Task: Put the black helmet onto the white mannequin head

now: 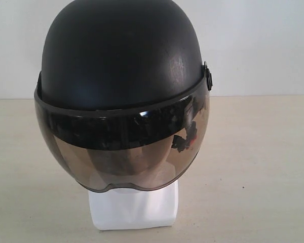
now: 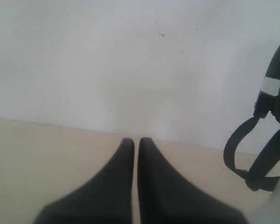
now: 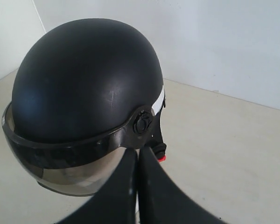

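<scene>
The black helmet [image 1: 121,55] sits on the white mannequin head, whose blocky neck base [image 1: 134,207] shows below the smoky visor [image 1: 124,157]. The face is only dimly seen through the visor. In the right wrist view the helmet [image 3: 84,79] fills much of the left half of the frame, with the red buckle [image 3: 162,158] under its side pivot. My right gripper [image 3: 138,151] is shut and empty, its tips just in front of the helmet's lower side. My left gripper [image 2: 133,140] is shut and empty over the table, apart from the hanging chin straps [image 2: 252,158]. Neither gripper shows in the exterior view.
A beige table [image 1: 258,167] runs out to both sides of the head, with a plain white wall [image 1: 263,40] close behind it. The table's back edge meets the wall [image 2: 60,123] ahead of the left gripper.
</scene>
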